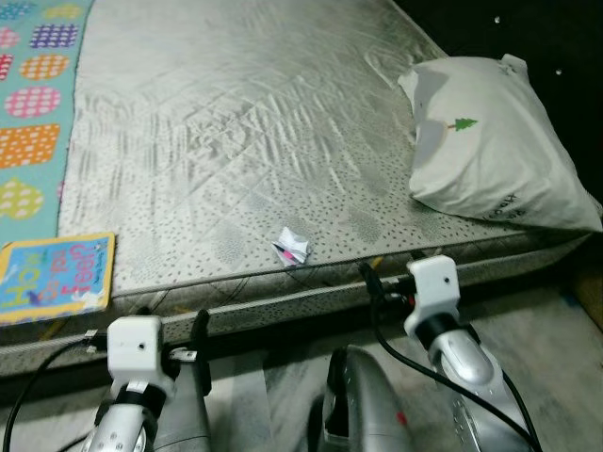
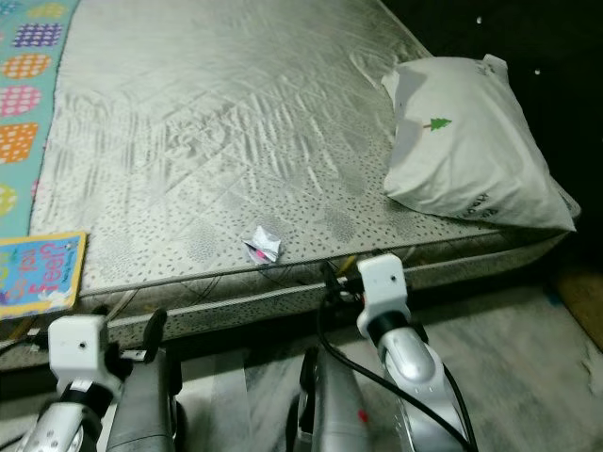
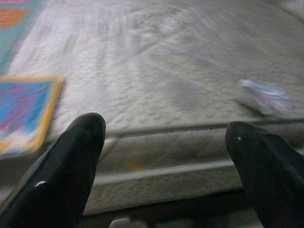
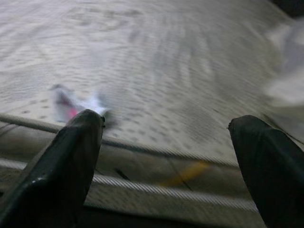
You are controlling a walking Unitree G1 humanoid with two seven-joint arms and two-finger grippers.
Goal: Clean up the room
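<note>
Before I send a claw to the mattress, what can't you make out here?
- Wrapper: too small in the eye views and blurred in both wrist views; its print is unreadable.
- Book: cut off by the left edge of the eye views.
- Pillow: far side lost against the dark background.
- Left claw and right claw: open, but the mattress beyond them is blurred.

Dim room, sheen on mattress [image 1: 254, 122], blurred wrist views.

Quilted, satiny cloth mattress [image 1: 245, 141]
</note>
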